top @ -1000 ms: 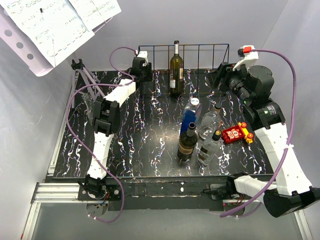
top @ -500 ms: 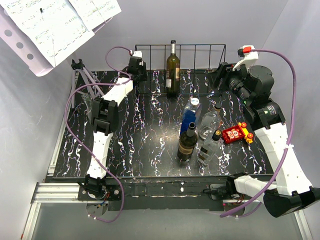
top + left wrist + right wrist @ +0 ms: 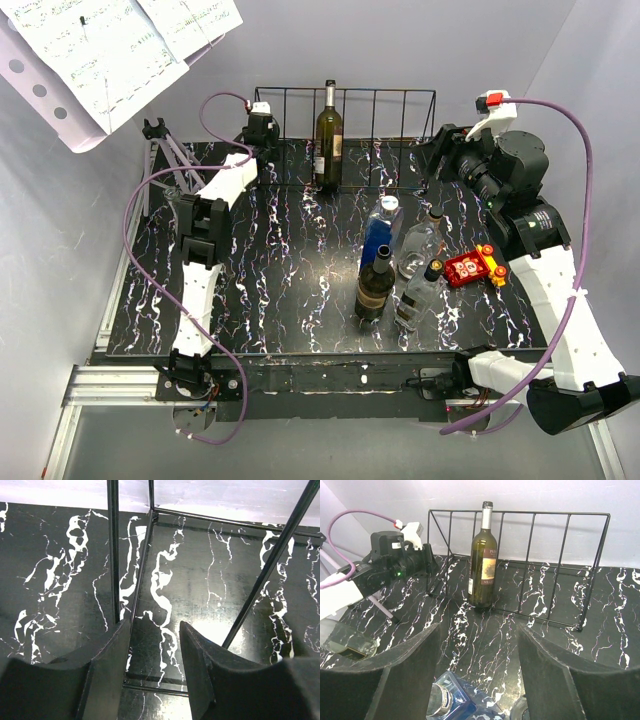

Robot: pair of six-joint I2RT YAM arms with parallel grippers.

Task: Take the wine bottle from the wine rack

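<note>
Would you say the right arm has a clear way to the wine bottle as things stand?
Probably yes: the open right hand faces the wine bottle with nothing between, and its neck rises above the wine rack's top rail.

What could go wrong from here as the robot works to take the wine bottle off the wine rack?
1. The left end effector sits astride the wine rack wire at its left end; any nudge may topple the upright wine bottle inside.
2. The open right end effector faces that bottle over the blue bottle, which a direct reach may knock.
</note>
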